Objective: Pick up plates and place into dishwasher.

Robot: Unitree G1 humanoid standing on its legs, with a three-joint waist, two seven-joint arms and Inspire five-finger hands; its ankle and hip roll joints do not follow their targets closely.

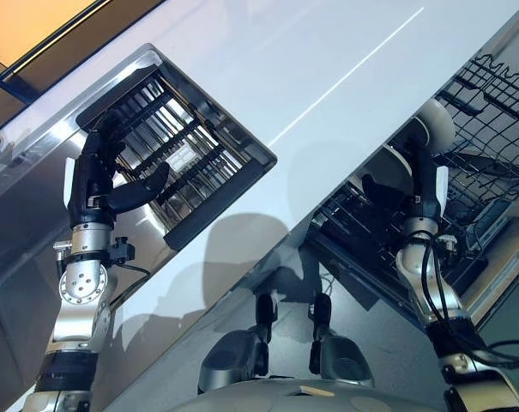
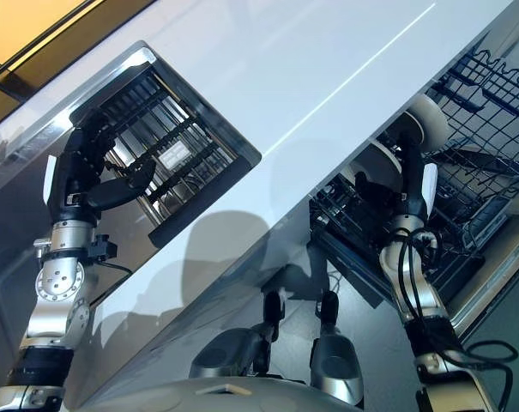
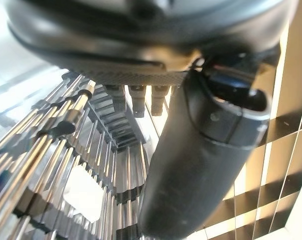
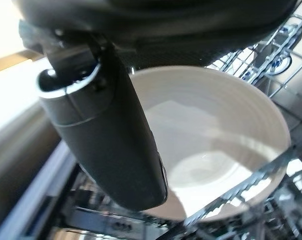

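Note:
A white plate [image 4: 215, 130] stands on edge in the dishwasher's lower rack [image 1: 491, 112], low between the wires. My right hand [image 1: 420, 193] is on it, thumb [image 4: 111, 140] across its hollow face and fingers behind its rim, but they are opening to let it go. A second white plate [image 1: 435, 127] stands in the rack just beyond the fingertips. My left hand [image 1: 96, 176] hovers open over the near corner of a dark slatted drying rack [image 1: 199, 154] set in the counter. Its thumb [image 3: 200, 165] sticks out and the metal bars [image 3: 66, 165] below it hold no plates.
A long white counter [image 1: 310, 77] runs between the drying rack and the open dishwasher. The steel sink surround [image 1: 27, 197] borders the rack on my left. The dishwasher's wire basket continues to the far right with dark tines.

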